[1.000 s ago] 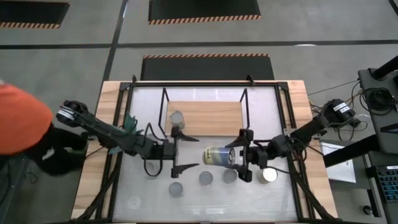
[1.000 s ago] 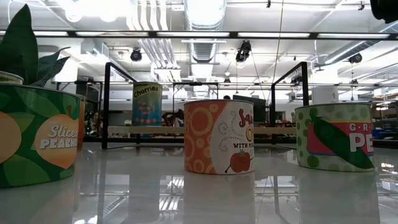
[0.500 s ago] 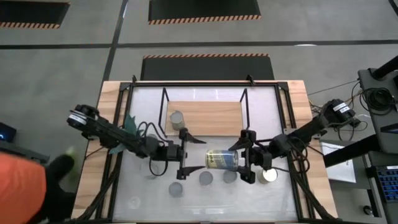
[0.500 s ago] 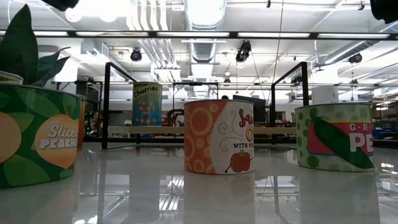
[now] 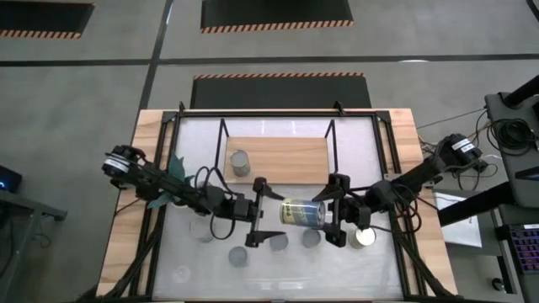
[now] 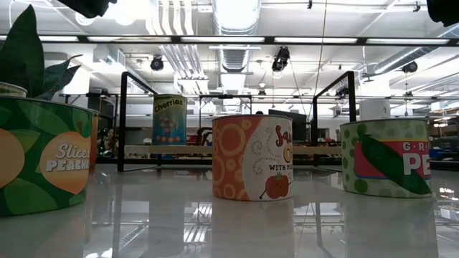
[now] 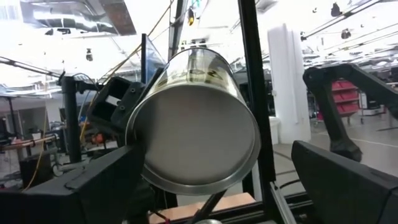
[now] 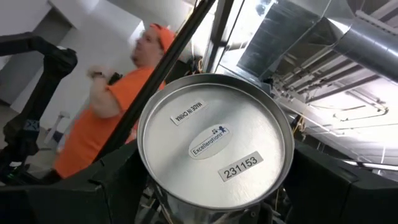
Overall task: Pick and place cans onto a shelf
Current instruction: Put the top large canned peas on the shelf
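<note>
A shiny can point(image 5: 301, 212) hangs on its side above the white table, with my right gripper point(image 5: 327, 213) shut on it. My left gripper point(image 5: 278, 215) is open. Its two fingers stand on either side of the can's free left end point(image 7: 193, 140) without touching it. The shelf point(image 5: 278, 160), a light-wood board in a black frame, bears one upright can point(image 5: 240, 162), the cherries can point(image 6: 169, 120). Several more cans stand on the table near its front, among them a tomato one point(image 6: 252, 158) and a peaches one point(image 6: 43, 161). My right gripper pinches the can between its two fingers, on the curved wall near its right end point(image 8: 144, 155), whose stickered flat face looks at the wrist camera. The fingers come about level from the table's right and lie along the can. The can lies sideways, lifted clear of the table.
Cans stand on the table below both grippers point(image 5: 278, 241), point(image 5: 312, 238), point(image 5: 364, 236), point(image 5: 238, 256). A teal plant point(image 5: 173, 168) stands at the left. The black frame posts point(image 5: 331, 135) rise around the shelf. A person in orange point(image 8: 112, 106) shows beyond the table.
My left gripper has gone toward the table's right edge, up to the held can, and has tipped upward; its open fingers now flank the can's left end. The person in orange has left the high view at the left. The can and my right gripper have stayed in place.
</note>
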Tool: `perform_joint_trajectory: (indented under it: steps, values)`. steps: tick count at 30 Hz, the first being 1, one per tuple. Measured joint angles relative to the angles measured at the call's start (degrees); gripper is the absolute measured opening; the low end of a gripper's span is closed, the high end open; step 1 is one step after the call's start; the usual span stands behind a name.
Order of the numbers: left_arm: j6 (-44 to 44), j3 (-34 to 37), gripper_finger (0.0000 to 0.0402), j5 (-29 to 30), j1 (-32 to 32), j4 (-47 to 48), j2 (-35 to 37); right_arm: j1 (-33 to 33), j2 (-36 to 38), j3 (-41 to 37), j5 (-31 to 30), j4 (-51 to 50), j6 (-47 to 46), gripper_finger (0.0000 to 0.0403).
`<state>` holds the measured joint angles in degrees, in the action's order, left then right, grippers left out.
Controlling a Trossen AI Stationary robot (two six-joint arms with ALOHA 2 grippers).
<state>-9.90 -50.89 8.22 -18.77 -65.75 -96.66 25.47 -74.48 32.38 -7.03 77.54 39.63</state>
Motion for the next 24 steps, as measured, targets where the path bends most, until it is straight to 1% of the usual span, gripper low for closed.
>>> perform_joint_trajectory:
  steps: [5,15,20,24]
  values:
    - [-0.1,-0.7,0.0389,0.2,0.5,-0.8,-0.2,0.0,0.0,0.1,-0.1,0.1,0.4,0.0304]
    - [-0.1,-0.8,0.0389,4.2,0.8,-1.7,-0.2,-0.1,0.0,0.1,-0.9,-0.3,0.3,0.0304]
    - [-0.7,-0.8,0.0389,4.4,0.9,-1.8,-0.2,-0.1,0.0,0.1,-0.8,-0.4,0.2,0.0304]
    - [-1.7,-0.8,0.0389,5.9,0.9,-2.0,-0.2,-0.1,0.0,0.1,-0.9,-0.5,0.0,0.0304]
